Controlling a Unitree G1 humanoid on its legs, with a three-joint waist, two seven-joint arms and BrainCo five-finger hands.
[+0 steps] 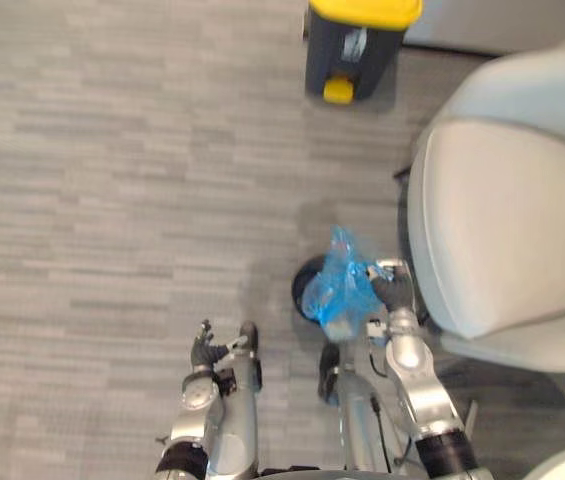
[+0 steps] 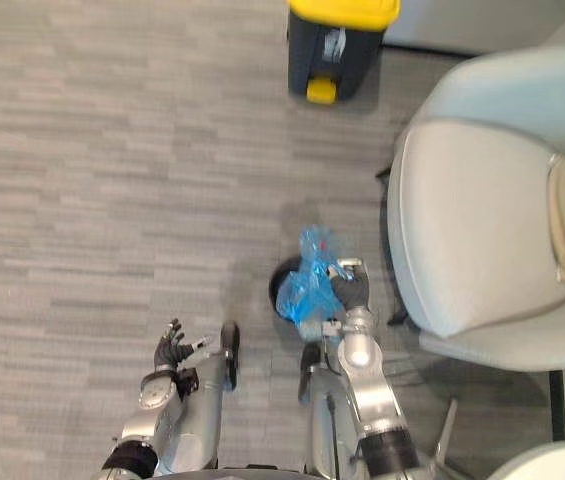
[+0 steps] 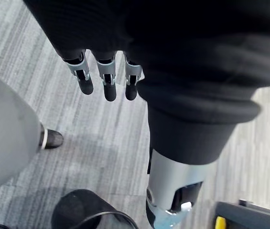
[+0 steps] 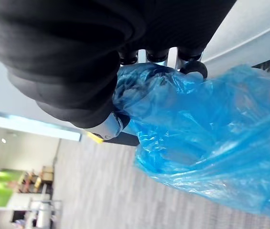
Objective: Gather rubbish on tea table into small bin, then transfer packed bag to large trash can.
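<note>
R hand point(image 1: 394, 288) hangs low just beside the front edge of the pale grey armchair point(image 1: 502, 230), fingers point(image 4: 194, 67) curled tight round the bunched neck of the blue bag point(image 1: 334, 285). So the bag is gripped, no doubt about it. The plastic is crinkled and see-through, and it sags from the fist right over the small black bin point(image 1: 300, 287), which stands on the grey plank-pattern floor point(image 1: 112, 200) close to the chair's front corner. The bag covers most of the bin's mouth. Can't tell whether its bottom is inside the bin or just above the rim.

L hand point(image 1: 205, 350) is out to the other side, well apart from bag and bin, over bare floor. Its fingers point(image 3: 107, 85) are straight and loose w/ nothing in them.

The large trash can point(image 1: 352, 55), dark grey w/ yellow lid and yellow pedal, stands at the far side of the floor, well apart from the bag.
</note>
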